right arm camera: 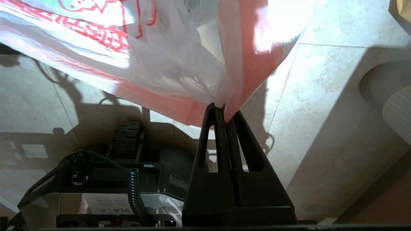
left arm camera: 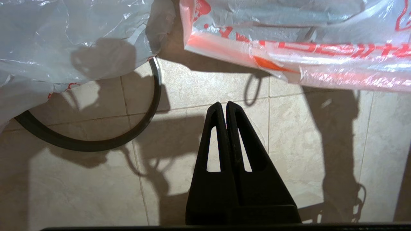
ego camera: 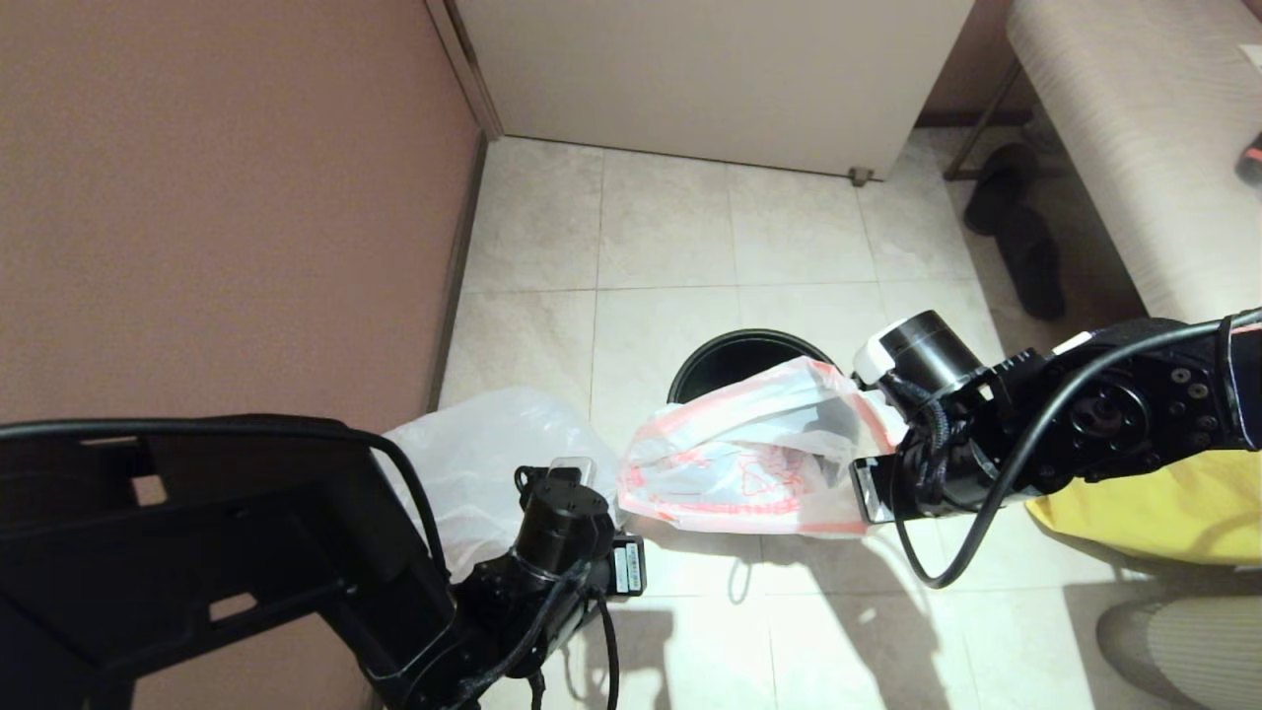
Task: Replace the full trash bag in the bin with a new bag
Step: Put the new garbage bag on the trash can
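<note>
Right wrist view alone, right claw [right arm camera: 223, 110] pinching new bag [right arm camera: 167, 61]

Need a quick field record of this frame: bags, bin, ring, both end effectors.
new bag: flat translucent white plastic bag with red-orange print, held in the air in front of the bin
bin: round black plastic wastebasket, on the floor, unlined
full bag: bulgy white thin-plastic bag, on tiled floor left of the bin
rim ring: grey hoop, on the floor, partly under the full bag
right end effector: shut on the new bag's edge
left end effector: shut, empty, above the floor
</note>
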### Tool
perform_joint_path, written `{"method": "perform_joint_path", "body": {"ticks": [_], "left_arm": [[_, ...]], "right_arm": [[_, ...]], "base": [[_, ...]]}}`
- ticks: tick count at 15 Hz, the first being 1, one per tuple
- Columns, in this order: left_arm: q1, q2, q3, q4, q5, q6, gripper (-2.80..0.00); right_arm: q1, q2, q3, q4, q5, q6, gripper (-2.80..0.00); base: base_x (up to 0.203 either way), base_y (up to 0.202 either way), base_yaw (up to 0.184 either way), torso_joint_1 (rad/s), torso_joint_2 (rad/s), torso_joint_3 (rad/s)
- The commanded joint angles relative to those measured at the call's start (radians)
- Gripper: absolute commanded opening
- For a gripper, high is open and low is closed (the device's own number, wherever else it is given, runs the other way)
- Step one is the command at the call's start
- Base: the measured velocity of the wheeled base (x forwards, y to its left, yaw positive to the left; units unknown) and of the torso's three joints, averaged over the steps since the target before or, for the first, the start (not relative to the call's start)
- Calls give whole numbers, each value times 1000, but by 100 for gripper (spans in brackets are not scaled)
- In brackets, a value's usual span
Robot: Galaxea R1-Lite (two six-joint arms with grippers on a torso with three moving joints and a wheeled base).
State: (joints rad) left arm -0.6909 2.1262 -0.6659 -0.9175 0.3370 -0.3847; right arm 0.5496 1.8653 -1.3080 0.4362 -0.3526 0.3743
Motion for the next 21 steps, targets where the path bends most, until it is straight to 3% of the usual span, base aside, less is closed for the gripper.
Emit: {"method": "perform_joint_path", "body": {"ticks": [1,2,10,13,16,21], "left_arm": [[14,-37,-111,109,-3,-9,-280],[20,-37,-170,153,-7,-12,0],[14,115,-677,546,-37,-20,0],[-28,155,-754,701,-36,-90,0],[-38,202,-789,719,-32,-107,0],[-15,342,-992,730,-19,-124,0]], "right_arm": [[-7,22,0,-5,-2,3,-280],[-8,25,4,-19,0,3,-280],[-25,54,-20,-70,4,-39,-280],[-49,72,-58,-70,6,-58,-280],[-58,87,-74,-71,8,-58,-280],[-62,95,-79,-74,20,-60,-280]], "base": [[0,0,0,0,0,0],[0,0,0,0,0,0],[0,0,0,0,0,0],[0,0,0,0,0,0],[0,0,0,0,0,0],[0,0,0,0,0,0]]}}
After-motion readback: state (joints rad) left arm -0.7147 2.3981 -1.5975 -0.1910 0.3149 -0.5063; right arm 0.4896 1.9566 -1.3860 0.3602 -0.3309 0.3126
